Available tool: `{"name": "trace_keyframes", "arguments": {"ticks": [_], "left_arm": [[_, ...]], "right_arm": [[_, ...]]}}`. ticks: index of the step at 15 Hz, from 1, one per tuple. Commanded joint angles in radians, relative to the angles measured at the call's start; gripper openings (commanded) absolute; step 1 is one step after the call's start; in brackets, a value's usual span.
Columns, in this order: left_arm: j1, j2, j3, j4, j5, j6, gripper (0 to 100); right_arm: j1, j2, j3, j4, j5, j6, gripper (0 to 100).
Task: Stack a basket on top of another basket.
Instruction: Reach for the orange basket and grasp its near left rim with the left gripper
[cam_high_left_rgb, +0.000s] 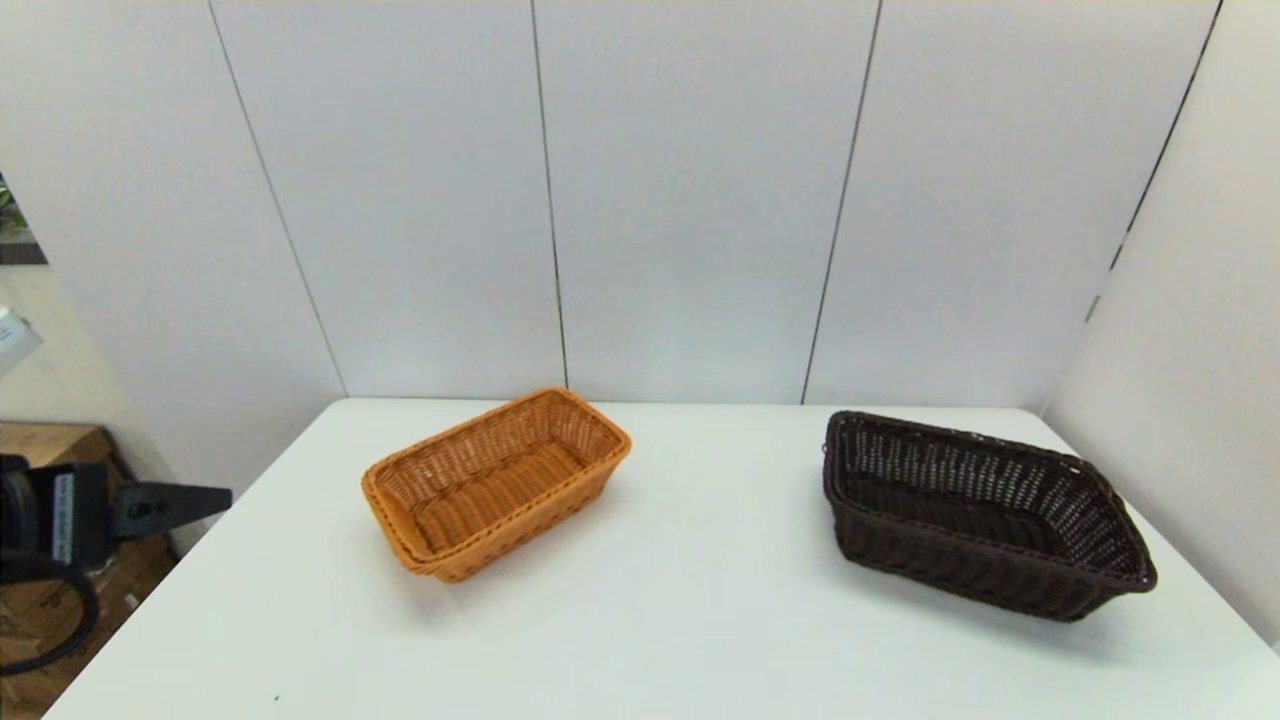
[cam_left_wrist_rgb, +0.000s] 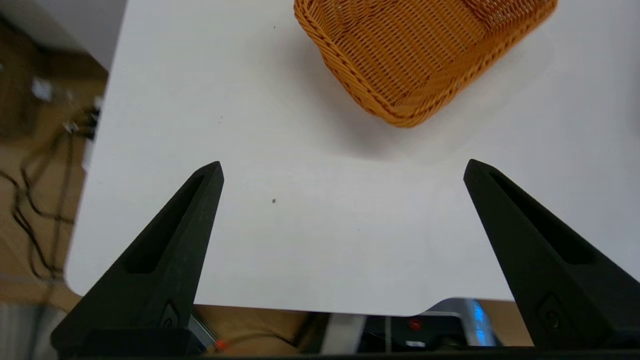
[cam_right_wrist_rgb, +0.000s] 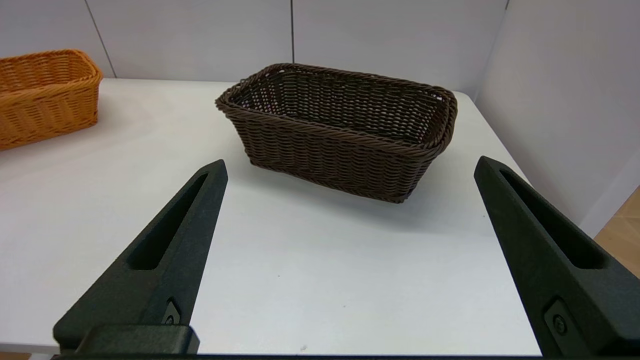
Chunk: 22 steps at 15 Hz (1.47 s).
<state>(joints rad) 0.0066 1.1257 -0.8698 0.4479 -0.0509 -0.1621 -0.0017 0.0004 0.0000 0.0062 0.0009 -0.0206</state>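
- Nearest the head camera is bare white table (cam_high_left_rgb: 640, 640), with both baskets farther back and well apart from each other.
- Nothing is stacked yet: the dark basket (cam_high_left_rgb: 985, 515) sits on the table's right side, the orange basket (cam_high_left_rgb: 497, 482) left of centre, each on its own, both empty and upright.
- All of the task seems left to do: grasp the orange basket, lift it, carry it rightward and set it on the dark one.
- Right gripper (cam_right_wrist_rgb: 350, 167) hangs short of the dark basket, fingers spread wide and holding nothing.
- Left gripper (cam_left_wrist_rgb: 342, 167) hovers over the table's near-left corner, fingers also wide and empty, the orange basket just ahead.
- Open table lies between the baskets, so the carry path looks free.
- Dark basket's right end sits near the table's right edge and the side wall (cam_high_left_rgb: 1190, 380), leaving little room there.
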Motion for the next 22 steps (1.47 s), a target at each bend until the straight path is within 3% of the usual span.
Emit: {"name": "trace_keyframes", "arguments": {"ticks": [1, 7, 22], "left_arm": [[0.000, 0.381, -0.238, 0.124, -0.001, -0.232, 100], [-0.004, 0.694, -0.357, 0.130, 0.000, -0.471, 100], [-0.068, 1.071, -0.500, 0.058, 0.000, -0.525, 100]], "right_arm": [[0.000, 0.000, 0.000, 0.000, 0.001, -0.001, 100], [0.000, 0.000, 0.000, 0.000, 0.001, -0.001, 100], [0.000, 0.000, 0.000, 0.000, 0.001, -0.001, 100]]}}
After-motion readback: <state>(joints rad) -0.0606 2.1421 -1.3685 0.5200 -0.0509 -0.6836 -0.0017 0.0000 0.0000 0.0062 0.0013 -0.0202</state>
